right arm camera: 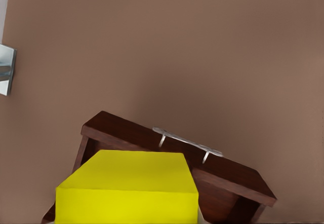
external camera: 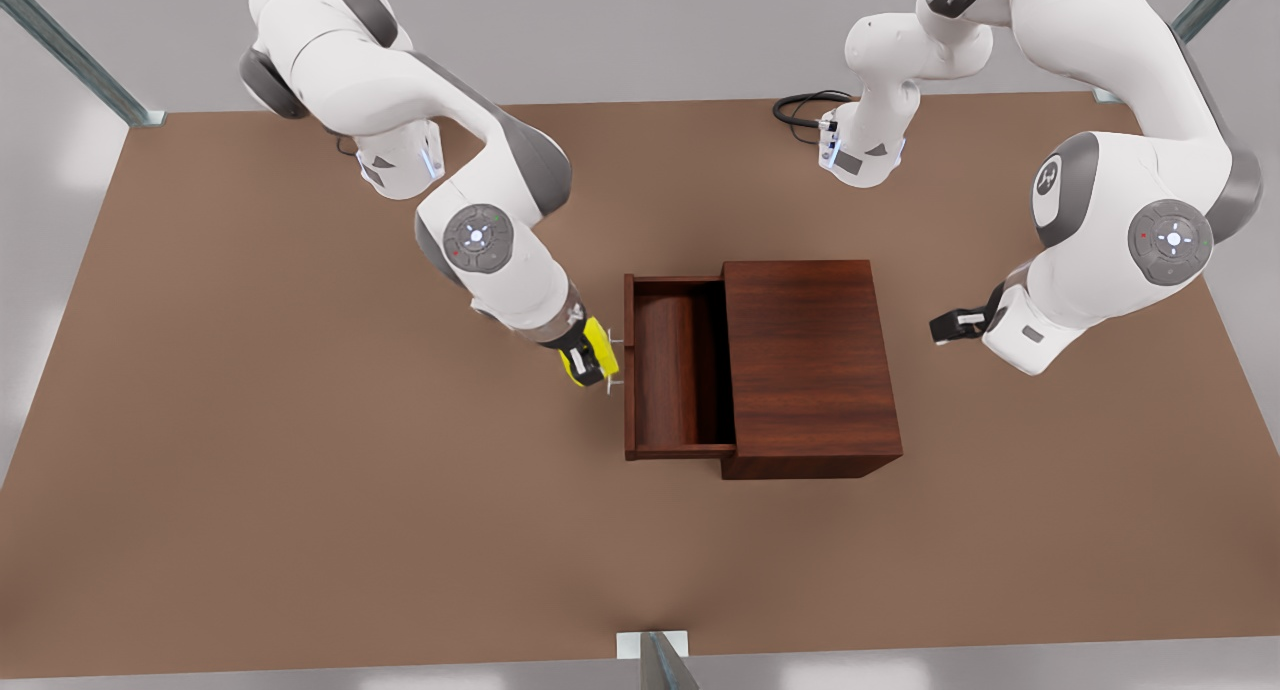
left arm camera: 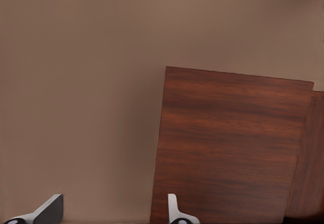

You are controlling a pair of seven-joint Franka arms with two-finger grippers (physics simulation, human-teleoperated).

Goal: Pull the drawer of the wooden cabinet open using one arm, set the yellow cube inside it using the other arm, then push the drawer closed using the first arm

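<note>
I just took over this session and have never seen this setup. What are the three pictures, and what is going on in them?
Two white robot arms stand on a brown table. The front view looks down on the whole scene. The other two come from cameras on each arm's wrist. A wooden cabinet sits mid-table with its drawer pulled open and empty. The right gripper, on the front view's left, holds the yellow cube beside the drawer's silver handle. The left gripper waits open, holding nothing, at the cabinet's other side.
</note>
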